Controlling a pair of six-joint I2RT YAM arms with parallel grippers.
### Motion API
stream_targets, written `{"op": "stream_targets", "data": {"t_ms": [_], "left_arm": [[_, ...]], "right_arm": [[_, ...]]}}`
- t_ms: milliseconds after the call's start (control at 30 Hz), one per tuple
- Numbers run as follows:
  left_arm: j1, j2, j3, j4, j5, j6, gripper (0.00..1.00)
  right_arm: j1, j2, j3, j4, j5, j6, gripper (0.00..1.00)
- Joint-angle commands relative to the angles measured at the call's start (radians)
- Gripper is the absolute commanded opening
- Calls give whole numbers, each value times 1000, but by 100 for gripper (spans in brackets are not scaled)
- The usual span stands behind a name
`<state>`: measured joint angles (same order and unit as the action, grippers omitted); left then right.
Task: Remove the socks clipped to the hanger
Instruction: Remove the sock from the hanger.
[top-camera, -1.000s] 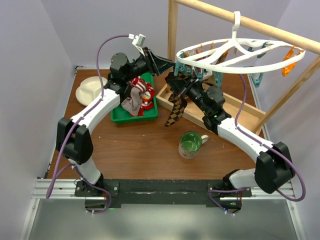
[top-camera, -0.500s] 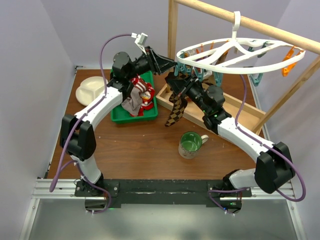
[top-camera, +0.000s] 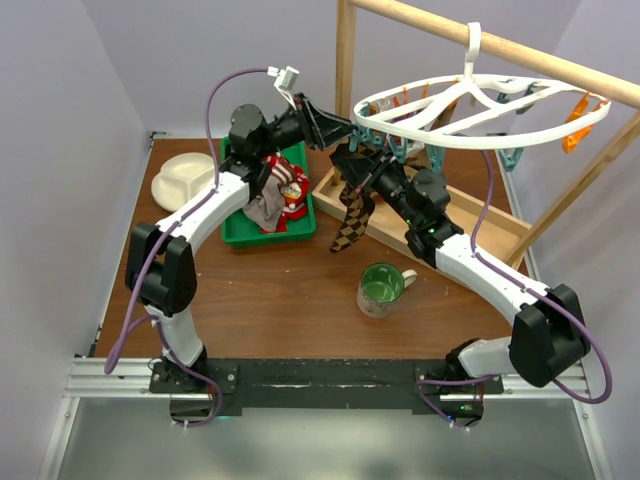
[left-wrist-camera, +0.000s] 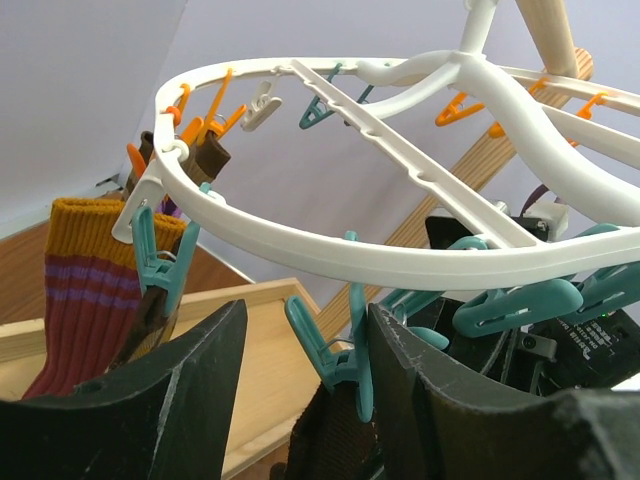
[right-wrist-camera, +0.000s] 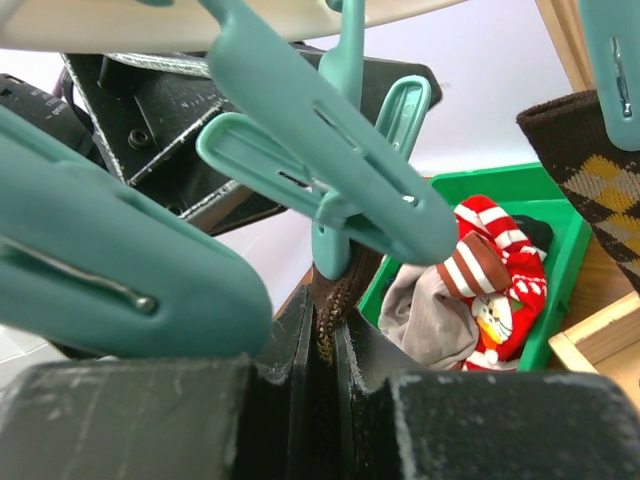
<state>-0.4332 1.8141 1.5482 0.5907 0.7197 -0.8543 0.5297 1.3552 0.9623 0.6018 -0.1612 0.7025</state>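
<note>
Two socks (top-camera: 283, 192) lie in the green tray (top-camera: 250, 240) — up on the hanger (top-camera: 480, 130) a brown sock (right-wrist-camera: 330, 300) hangs clipped, pinched by the right hand (right-wrist-camera: 322, 340); the left hand (left-wrist-camera: 300, 400) is spread, a teal clip (left-wrist-camera: 335, 355) between its fingers.

One hanger (top-camera: 468, 88), one mug (top-camera: 380, 288), one plate (top-camera: 183, 178)

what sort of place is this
Probably a lab bench staged for laundry practice: plain walls box in a table, a clip hanger hangs from a wooden pole, socks lie in a green tray.
</note>
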Motion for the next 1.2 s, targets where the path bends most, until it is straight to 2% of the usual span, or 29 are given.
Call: {"op": "stream_targets", "data": {"t_ms": [0, 233, 533, 633, 667, 833, 967, 1167], "left_arm": [[-12, 14, 52, 40, 29, -20, 57], [-29, 28, 58, 63, 34, -41, 57], [-35, 31, 69, 87, 27, -61, 49], [-35, 28, 67, 89, 23, -60, 44], [-35, 27, 67, 89, 21, -61, 38], [-35, 28, 72, 93, 17, -63, 20], [-35, 31, 76, 92, 17, -63, 1], [-35, 33, 81, 90, 12, -63, 0]], "right_arm": [[3, 7, 42, 13, -26, -12, 0], [3, 12, 44, 15, -27, -12, 0], [4, 15, 42, 16, -26, -14, 0], [3, 13, 38, 15, -26, -12, 0], [3, 12, 35, 16, -26, -11, 0], [3, 2, 21, 16, -24, -12, 0], [3, -4, 6, 15, -18, -12, 0], [3, -21, -23, 13, -23, -11, 0]]}}
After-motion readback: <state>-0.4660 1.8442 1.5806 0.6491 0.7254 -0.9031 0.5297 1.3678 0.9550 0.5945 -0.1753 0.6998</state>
